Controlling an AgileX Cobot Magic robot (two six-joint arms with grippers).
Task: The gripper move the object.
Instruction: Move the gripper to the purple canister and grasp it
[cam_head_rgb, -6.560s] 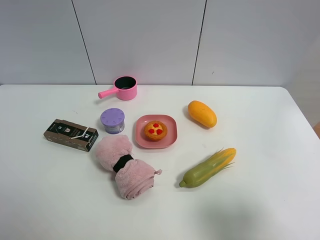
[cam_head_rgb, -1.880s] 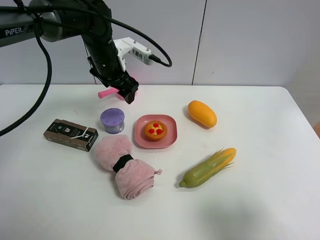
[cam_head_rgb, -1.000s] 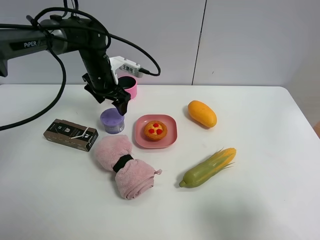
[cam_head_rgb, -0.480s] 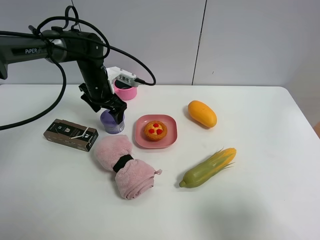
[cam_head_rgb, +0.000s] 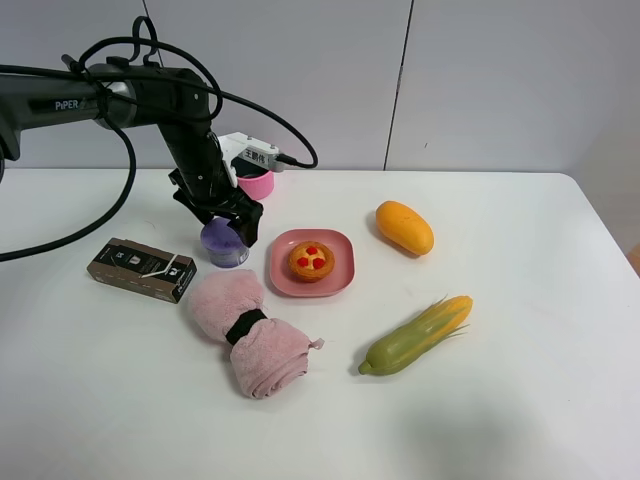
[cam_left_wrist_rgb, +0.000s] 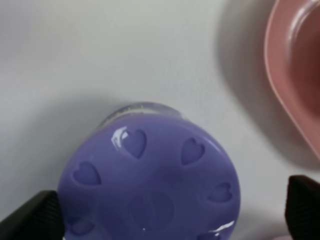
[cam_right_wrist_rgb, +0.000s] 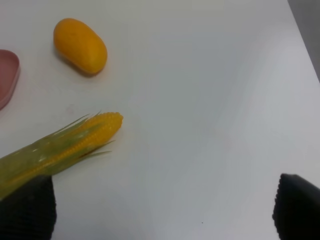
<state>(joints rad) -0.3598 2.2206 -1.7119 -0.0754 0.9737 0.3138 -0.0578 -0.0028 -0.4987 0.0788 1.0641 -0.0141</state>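
The gripper (cam_head_rgb: 231, 221) is hanging wide open over the object (cam_left_wrist_rgb: 150, 190), which is sitting at the plate's (cam_head_rgb: 342, 284) nine o'clock. Best play: sinking lower, centred, then squeezing its sides evenly.

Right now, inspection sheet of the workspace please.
Surface: white table, no spills seen.
Job's things: purple-lidded container upright beside the pink plate, not yet gripped.
Clutter: pink saucepan, tart on the plate, mango, corn, rolled pink towel, brown box.
End effectors: left end effector open, straddling the container; right end effector open, above the table by the corn.
Cables: black cables loop along the left arm.
Surroundings: grey panelled wall.
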